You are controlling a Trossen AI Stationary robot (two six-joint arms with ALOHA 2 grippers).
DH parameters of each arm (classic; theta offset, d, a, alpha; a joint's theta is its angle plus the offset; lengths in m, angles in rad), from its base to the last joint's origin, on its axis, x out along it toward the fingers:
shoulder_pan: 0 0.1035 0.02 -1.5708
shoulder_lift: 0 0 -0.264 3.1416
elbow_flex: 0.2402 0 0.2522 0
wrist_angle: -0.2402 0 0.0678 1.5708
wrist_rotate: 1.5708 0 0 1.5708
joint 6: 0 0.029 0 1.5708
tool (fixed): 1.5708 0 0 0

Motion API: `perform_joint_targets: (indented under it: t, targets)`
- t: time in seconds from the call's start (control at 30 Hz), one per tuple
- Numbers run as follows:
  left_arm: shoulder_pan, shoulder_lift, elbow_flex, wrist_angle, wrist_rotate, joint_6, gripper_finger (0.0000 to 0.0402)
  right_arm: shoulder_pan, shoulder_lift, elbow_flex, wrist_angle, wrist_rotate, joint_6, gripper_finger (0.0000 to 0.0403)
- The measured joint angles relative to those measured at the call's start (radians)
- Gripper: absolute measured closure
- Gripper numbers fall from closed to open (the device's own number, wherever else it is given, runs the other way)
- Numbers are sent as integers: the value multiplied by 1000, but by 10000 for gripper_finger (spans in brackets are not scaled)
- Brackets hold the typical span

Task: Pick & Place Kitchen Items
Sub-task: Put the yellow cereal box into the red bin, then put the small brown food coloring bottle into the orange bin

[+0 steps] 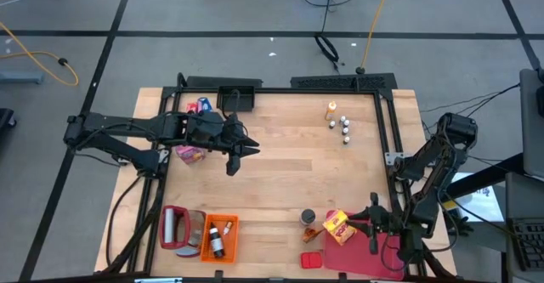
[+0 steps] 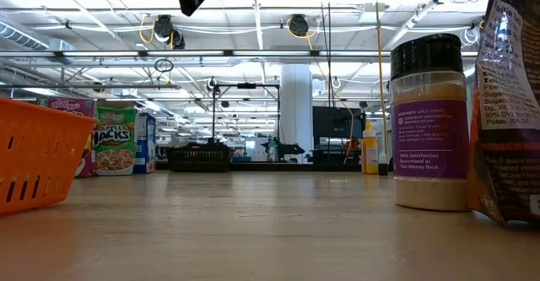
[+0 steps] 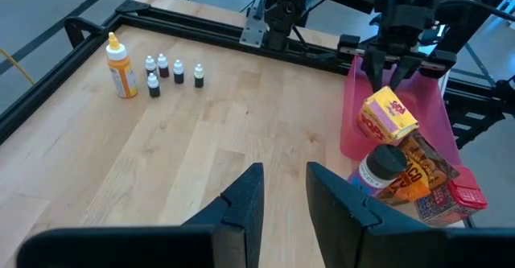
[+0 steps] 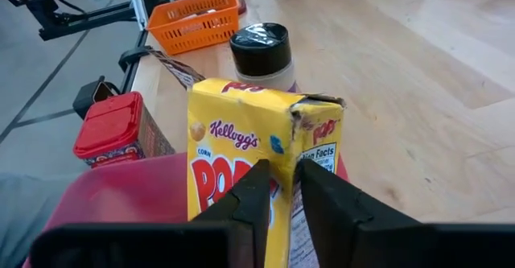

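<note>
My right gripper (image 4: 283, 191) is shut on a yellow Corn Pops box (image 4: 249, 151), over the near right of the table at the left edge of the flat pink tray (image 1: 367, 256). The box (image 3: 389, 115) sits tilted below the gripper (image 3: 394, 68). A black-capped spice jar (image 1: 308, 218), an orange snack bag (image 3: 412, 175) and a red-lidded tin (image 4: 113, 127) stand beside it. My left gripper (image 3: 284, 195) is open, high over the table's left middle (image 1: 240, 154), touching nothing. An orange bottle (image 3: 121, 67) and several tiny white-capped bottles (image 3: 173, 71) stand near the far edge. My right gripper pinches the yellow box at an upper corner edge (image 4: 291, 139), between its two fingers. The fingers (image 3: 378, 67) come mostly from the side. The box hangs tilted below them; whether its lower end rests on the tray I cannot tell.
An orange crate (image 1: 218, 236) holding small bottles and a reddish dish (image 1: 178, 229) sit at the near left. A pink box (image 1: 189, 154) and blue and pink items (image 1: 200, 106) lie under my left arm. A black basket (image 1: 240, 96) stands at the far edge. Bare wood spans the middle.
</note>
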Motion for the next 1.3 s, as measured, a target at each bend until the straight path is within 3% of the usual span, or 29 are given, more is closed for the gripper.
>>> perform_joint_targets:
  t: [0.33,0.83,1.3]
  targets:
    - [0,0,0,0,0,0,307,-9,0,0,-12,27,-10,288]
    - [0,0,0,0,0,0,307,-37,0,0,-6,25,-73,273]
    - [0,0,0,1,0,0,307,-37,-79,0,0,52,-164,248]
